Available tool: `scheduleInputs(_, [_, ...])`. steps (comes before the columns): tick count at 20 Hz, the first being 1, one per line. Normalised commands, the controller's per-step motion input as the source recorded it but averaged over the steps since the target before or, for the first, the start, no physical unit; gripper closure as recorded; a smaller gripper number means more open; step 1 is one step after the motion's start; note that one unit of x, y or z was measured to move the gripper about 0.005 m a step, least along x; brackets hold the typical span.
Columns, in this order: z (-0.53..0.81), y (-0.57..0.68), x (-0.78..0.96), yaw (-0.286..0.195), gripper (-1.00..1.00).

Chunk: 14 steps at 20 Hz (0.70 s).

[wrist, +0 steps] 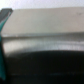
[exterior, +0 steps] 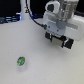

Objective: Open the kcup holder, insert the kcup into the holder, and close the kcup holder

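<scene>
- White tabletop (exterior: pixel 15 50) fills the exterior view.
- Kcup (exterior: pixel 21 62) sits alone on it, near the exterior view's lower left.
- Gripper (exterior: pixel 60 41) hangs well apart, upper right; fingers' spacing cannot be told.
- Wrist view: blurred dark surface.

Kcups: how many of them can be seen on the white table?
1. The kcup sits alone on the table, toward the exterior view's left, apart from the gripper. Others may be hidden.

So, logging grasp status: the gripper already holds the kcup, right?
No. The exterior view shows the kcup lying on the white table, apart from the gripper, which is at the upper right.
</scene>
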Motion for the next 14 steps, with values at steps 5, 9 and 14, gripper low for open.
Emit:
scheduleInputs(5, [0.28, -0.35, 0.33, -0.113, -1.00])
scheduleInputs(9, [0.29, -0.55, 0.33, -0.154, -1.00])
scheduleInputs(14, [0.20, -0.66, 0.24, -0.191, -1.00])
